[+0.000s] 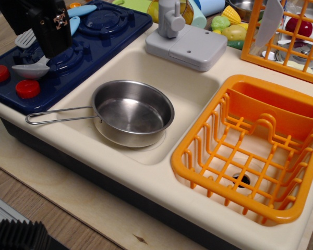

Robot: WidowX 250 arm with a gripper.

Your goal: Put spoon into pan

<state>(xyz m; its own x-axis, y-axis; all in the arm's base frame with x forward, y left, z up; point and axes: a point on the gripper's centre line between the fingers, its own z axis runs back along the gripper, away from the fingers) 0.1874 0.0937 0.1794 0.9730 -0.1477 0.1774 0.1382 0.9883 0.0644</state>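
Observation:
The spoon's grey oval bowl lies on the dark blue toy stove at the left. Its light blue handle runs up and right under my gripper and shows again beyond it. My black gripper is low over the spoon's neck. Its body hides the fingertips, so I cannot tell whether they close on the spoon. The shiny steel pan stands empty in the cream sink basin, with its wire loop handle pointing left over the rim.
A grey slotted spatula lies just behind the spoon on the stove. Two red knobs sit at the stove's front. A grey faucet block stands behind the sink. An orange dish rack fills the right basin. Toy food and a second orange rack stand at the back right.

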